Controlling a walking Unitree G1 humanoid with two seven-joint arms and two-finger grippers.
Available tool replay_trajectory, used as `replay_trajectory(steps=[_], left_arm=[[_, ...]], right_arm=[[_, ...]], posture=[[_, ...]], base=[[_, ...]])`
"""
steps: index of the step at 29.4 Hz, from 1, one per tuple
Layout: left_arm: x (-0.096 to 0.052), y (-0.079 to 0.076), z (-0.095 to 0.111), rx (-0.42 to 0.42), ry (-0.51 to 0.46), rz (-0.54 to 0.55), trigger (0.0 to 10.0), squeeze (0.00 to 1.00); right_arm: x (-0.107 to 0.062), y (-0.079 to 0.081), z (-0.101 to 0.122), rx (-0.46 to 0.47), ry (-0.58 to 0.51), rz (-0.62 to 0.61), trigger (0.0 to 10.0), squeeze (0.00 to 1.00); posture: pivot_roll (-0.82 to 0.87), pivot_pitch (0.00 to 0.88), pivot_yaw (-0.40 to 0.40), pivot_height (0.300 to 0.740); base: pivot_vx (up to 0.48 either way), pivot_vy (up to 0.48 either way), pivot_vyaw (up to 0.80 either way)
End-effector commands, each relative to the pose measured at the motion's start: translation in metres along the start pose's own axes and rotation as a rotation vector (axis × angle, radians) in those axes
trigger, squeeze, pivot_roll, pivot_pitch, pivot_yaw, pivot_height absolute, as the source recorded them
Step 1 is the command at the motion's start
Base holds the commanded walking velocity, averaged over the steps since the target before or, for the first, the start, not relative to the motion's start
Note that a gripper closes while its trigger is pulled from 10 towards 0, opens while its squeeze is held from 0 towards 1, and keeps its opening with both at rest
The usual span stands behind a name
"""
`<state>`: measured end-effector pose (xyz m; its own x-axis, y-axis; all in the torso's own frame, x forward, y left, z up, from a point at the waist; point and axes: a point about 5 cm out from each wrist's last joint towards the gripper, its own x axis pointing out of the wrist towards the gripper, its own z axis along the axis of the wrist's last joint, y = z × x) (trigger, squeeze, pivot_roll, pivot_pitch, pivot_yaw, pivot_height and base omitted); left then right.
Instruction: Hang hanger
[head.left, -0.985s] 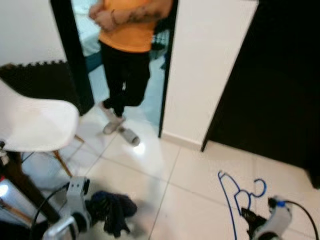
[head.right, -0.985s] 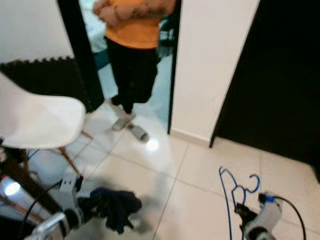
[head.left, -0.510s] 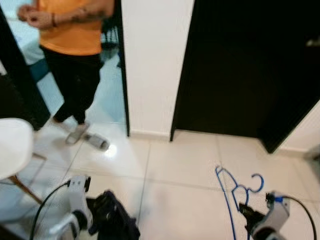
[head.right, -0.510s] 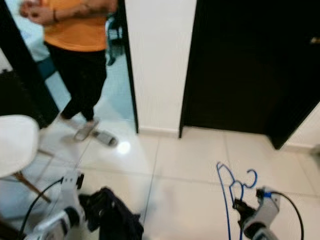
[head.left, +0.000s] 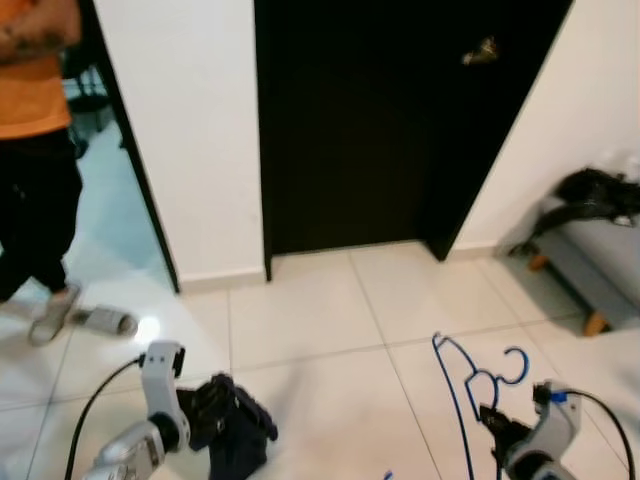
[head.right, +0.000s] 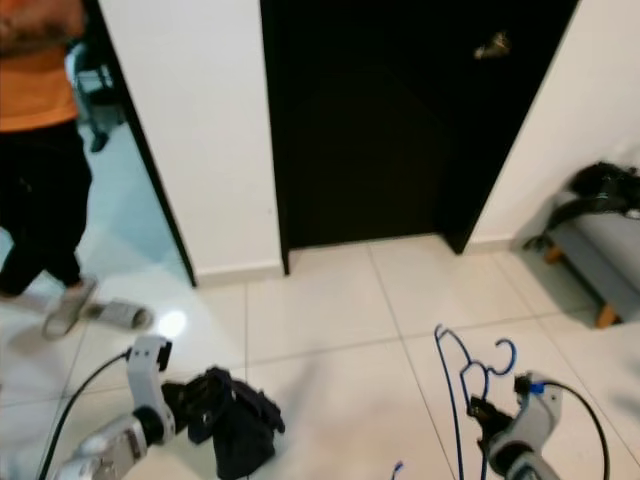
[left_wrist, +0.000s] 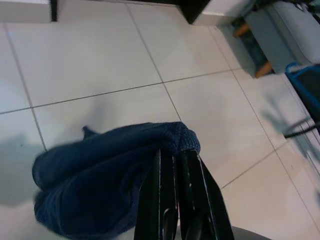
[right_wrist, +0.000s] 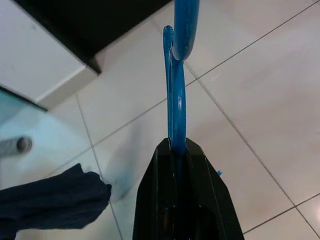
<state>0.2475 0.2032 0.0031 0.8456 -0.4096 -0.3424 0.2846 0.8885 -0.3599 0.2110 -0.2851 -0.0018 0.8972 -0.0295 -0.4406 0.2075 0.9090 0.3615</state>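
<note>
Pale floor tiles (head.left: 310, 320) run up to a black door (head.left: 380, 120) set in a white wall. My right gripper (right_wrist: 176, 150), low at my right side, is clamped on the blue hanger (head.left: 470, 375), hook upward. My left gripper (left_wrist: 175, 160) is closed on a dark blue garment (head.right: 235, 420), possibly a knitted one. A person (head.right: 40, 150) stands at far left.

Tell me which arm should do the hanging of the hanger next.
The right. Its tool is already shut on the blue hanger, hook end pointing up and free. The left tool is shut on a dark blue garment, so it is occupied.
</note>
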Motion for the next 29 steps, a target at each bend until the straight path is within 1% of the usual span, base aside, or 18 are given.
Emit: replay_trajectory(steps=[1, 6, 8, 9, 10, 12, 13, 14, 16, 18, 19, 20, 21, 23, 24, 26, 27, 29], left_arm=[[-0.002, 0.003, -0.003, -0.004, 0.008, 0.010, 10.0, 0.00], [-0.001, 0.005, 0.000, 0.006, -0.001, 0.039, 10.0, 0.00], [0.005, 0.008, 0.009, 0.073, 0.003, 0.077, 10.0, 0.00], [0.005, 0.008, 0.009, 0.073, 0.003, 0.077, 10.0, 0.00], [0.009, 0.008, 0.018, 0.114, -0.004, 0.086, 10.0, 0.00], [0.009, 0.008, 0.018, 0.114, -0.004, 0.086, 10.0, 0.00], [0.019, 0.007, 0.046, 0.171, -0.052, 0.092, 10.0, 0.00], [0.023, 0.005, 0.058, 0.193, -0.076, 0.083, 10.0, 0.00], [0.027, 0.002, 0.075, 0.236, -0.097, 0.069, 10.0, 0.00], [0.029, 0.000, 0.081, 0.258, -0.100, 0.065, 10.0, 0.00], [0.033, -0.003, 0.092, 0.269, -0.103, 0.062, 10.0, 0.00], [0.038, -0.006, 0.102, 0.249, -0.108, 0.065, 10.0, 0.00], [0.038, -0.006, 0.102, 0.249, -0.108, 0.065, 10.0, 0.00], [0.052, -0.023, 0.133, 0.208, -0.141, 0.058, 10.0, 0.00], [0.052, -0.023, 0.133, 0.208, -0.141, 0.058, 10.0, 0.00], [0.063, -0.038, 0.158, 0.165, -0.156, 0.064, 10.0, 0.00], [0.063, -0.038, 0.158, 0.165, -0.156, 0.064, 10.0, 0.00], [0.073, -0.053, 0.176, 0.087, -0.133, 0.045, 10.0, 0.00]], right_arm=[[-0.003, -0.001, -0.009, 0.016, 0.025, -0.005, 10.0, 0.00], [-0.003, 0.000, -0.009, 0.010, 0.029, 0.003, 10.0, 0.00], [-0.003, 0.001, -0.009, -0.001, 0.032, 0.012, 10.0, 0.00], [-0.003, 0.001, -0.009, -0.001, 0.032, 0.012, 10.0, 0.00], [-0.002, 0.001, -0.009, -0.004, 0.032, 0.016, 10.0, 0.00], [-0.002, 0.001, -0.009, -0.004, 0.032, 0.016, 10.0, 0.00], [-0.001, 0.003, -0.010, -0.020, 0.037, 0.032, 10.0, 0.00], [-0.001, 0.004, -0.009, -0.026, 0.038, 0.038, 10.0, 0.00], [0.001, 0.007, -0.009, -0.043, 0.037, 0.047, 10.0, 0.00], [0.002, 0.008, -0.008, -0.053, 0.036, 0.052, 10.0, 0.00], [0.004, 0.012, -0.006, -0.121, 0.044, 0.062, 10.0, 0.00], [0.008, 0.017, -0.004, -0.186, 0.047, 0.075, 10.0, 0.00], [0.008, 0.017, -0.004, -0.186, 0.047, 0.075, 10.0, 0.00], [0.019, 0.036, 0.021, -0.312, -0.005, 0.129, 10.0, 0.00], [0.019, 0.036, 0.021, -0.312, -0.005, 0.129, 10.0, 0.00], [0.027, 0.057, 0.051, -0.384, -0.082, 0.189, 10.0, 0.00], [0.027, 0.057, 0.051, -0.384, -0.082, 0.189, 10.0, 0.00], [0.032, 0.075, 0.075, -0.479, -0.126, 0.247, 10.0, 0.00]], posture=[[0.07, 0.064, -0.027, 0.740], [0.07, 0.066, -0.030, 0.740], [0.06, 0.066, -0.029, 0.740], [0.06, 0.066, -0.029, 0.740], [0.06, 0.066, -0.029, 0.740], [0.06, 0.066, -0.029, 0.740], [0.06, 0.068, -0.026, 0.740], [0.06, 0.068, -0.024, 0.740], [0.06, 0.068, -0.024, 0.740], [0.06, 0.068, -0.024, 0.740], [0.06, 0.070, -0.023, 0.740], [0.06, 0.070, -0.018, 0.740], [0.06, 0.070, -0.018, 0.740], [0.06, 0.068, -0.012, 0.740], [0.06, 0.068, -0.012, 0.740], [0.05, 0.066, -0.009, 0.740], [0.05, 0.066, -0.009, 0.740], [0.05, 0.066, -0.008, 0.740]], base=[[0.000, 0.000, -0.79], [0.000, 0.000, -0.79], [0.000, 0.000, -0.79], [0.000, 0.000, -0.79], [0.000, 0.000, -0.79], [0.000, 0.000, -0.79], [0.000, 0.000, -0.79], [0.000, 0.000, -0.79], [0.000, 0.000, -0.79], [0.000, 0.000, -0.79], [0.000, 0.000, -0.79], [0.000, 0.000, -0.80], [0.000, 0.000, -0.80], [0.000, 0.000, -0.79], [0.000, 0.000, -0.79], [0.000, 0.000, -0.79], [0.000, 0.000, -0.79], [0.000, 0.000, -0.79]])
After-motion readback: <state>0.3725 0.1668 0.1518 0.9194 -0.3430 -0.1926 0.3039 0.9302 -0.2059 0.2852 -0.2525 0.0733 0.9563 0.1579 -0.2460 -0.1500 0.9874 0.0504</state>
